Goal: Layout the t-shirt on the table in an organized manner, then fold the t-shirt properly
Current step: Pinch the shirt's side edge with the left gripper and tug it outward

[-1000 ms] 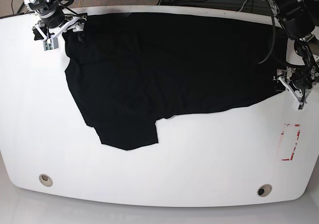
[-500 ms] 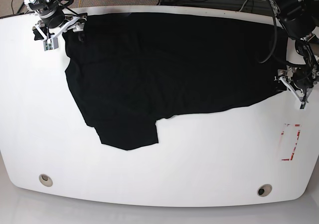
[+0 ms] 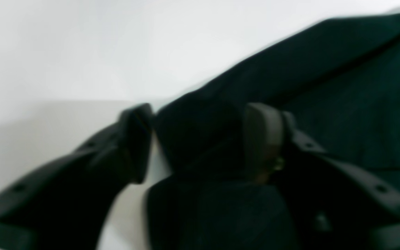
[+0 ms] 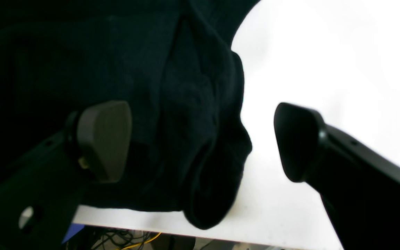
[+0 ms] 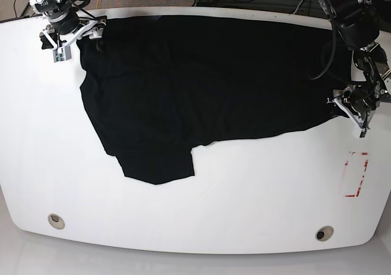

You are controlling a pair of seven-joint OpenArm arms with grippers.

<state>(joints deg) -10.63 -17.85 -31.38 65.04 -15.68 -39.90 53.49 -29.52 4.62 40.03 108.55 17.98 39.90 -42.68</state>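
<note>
**Shirt spread wide, both grippers at opposite corners**

Shirt [image 5: 201, 85] lies over the far half of the table [image 5: 244, 189], mostly flat, so the laying-out step looks well along, though not finished. Its near edge is uneven: one flap [image 5: 156, 162] hangs toward the front, well apart from the two grommet holes [image 5: 56, 220] and the red mark [image 5: 355, 174], which sit on bare white surface.

Midway back, on the base view's right, the left gripper [image 5: 350, 107] meets the shirt's edge. The left wrist view shows why: a bunched corner of cloth [image 3: 200, 139] sits between the fingers [image 3: 264, 139], with one finger over the fabric and the other over the table. The fingers are partly spread with the cloth in the gap; whether they are pinching it yet I cannot tell, as the view is blurred. In my judgement this corner is being taken so that it can be pulled outward to flatten that side.

Farthest back, on the base view's left, the right gripper [image 5: 74, 38] sits at the shirt's far corner near the table's back edge. Its fingers [image 4: 104, 139] are spread wide, one over the cloth and one over the bare table, straddling a rumpled fold [image 4: 207, 146] without gripping it. That placement suits a grab of the opposite corner, so both ends could be tensioned together.
</note>
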